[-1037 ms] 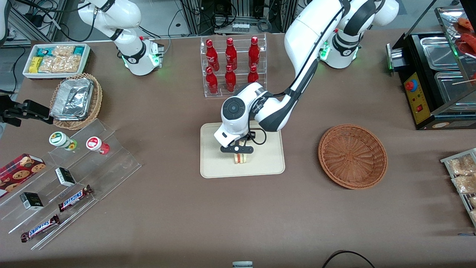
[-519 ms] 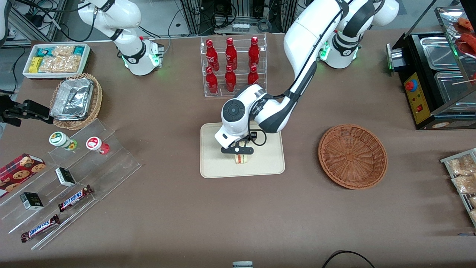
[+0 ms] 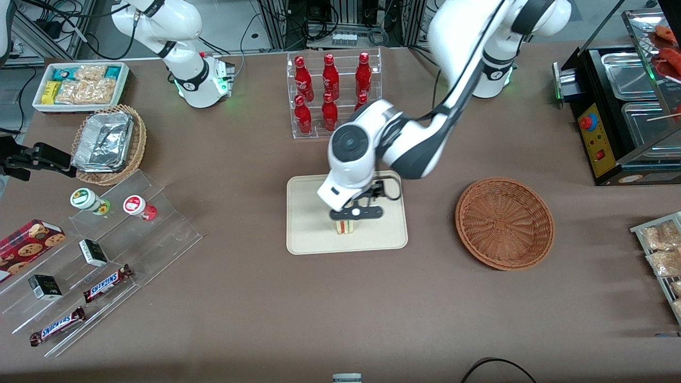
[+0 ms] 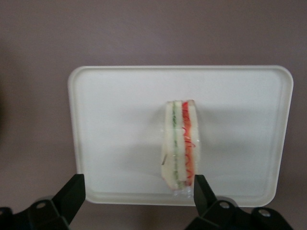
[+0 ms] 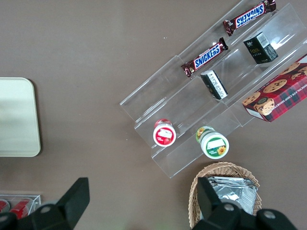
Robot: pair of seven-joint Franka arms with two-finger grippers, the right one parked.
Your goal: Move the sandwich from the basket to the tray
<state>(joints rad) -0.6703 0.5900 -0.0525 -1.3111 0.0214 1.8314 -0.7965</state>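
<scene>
Sandwich (image 3: 345,227): on the tray, standing on edge with its red and green layers facing up; in the front view the gripper bar covers its upper part, so only the lower edge shows.
Table (image 3: 266,298): brown; its edges run out of the front view.
Arm (image 3: 404,149): white, reaching over the tray; hides part of the tray's rim.
Tray (image 3: 308,213): cream, at the table's middle; whole in the wrist view (image 4: 120,110).
Basket (image 3: 504,223): at 3 o'clock from the tray, well apart; holds nothing.
Gripper (image 3: 355,214): above the sandwich, fingers (image 4: 72,196) spread wide, clear of it; their tips alone show in the wrist view.
</scene>
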